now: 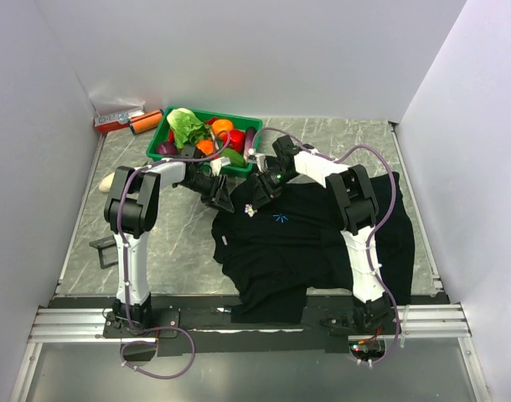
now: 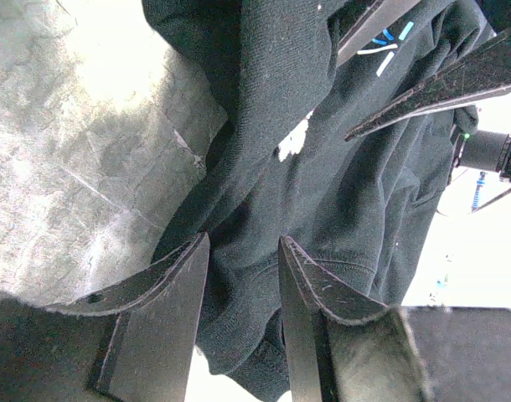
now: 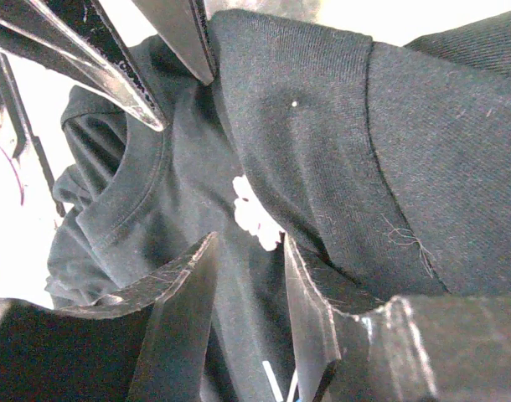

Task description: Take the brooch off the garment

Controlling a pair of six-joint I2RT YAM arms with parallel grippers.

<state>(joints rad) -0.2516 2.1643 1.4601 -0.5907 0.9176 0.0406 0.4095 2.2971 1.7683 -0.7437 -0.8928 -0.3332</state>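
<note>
Straddling the tiny white star-shaped brooch (image 3: pixel 255 213), the right gripper (image 3: pixel 250 243) stands parted — black fabric shirt (image 3: pixel 423 167) folds fill the left gripper (image 2: pixel 243 243) gap, grip unclear.

No readable text, brand, number or sign in any view.
- Garment (image 1: pixel 272 247): small blue line emblem (image 1: pixel 281 219) on chest. Shape only, no letters legible.
- Left wrist view: same emblem shows as short blue and white strokes (image 2: pixel 389 38), partly hidden, nothing to read.
- Right wrist view: thin white stroke at bottom edge, no characters.
- Small white label (image 1: pixel 224 240) near garment's side edge: too small to tell any print.
</note>
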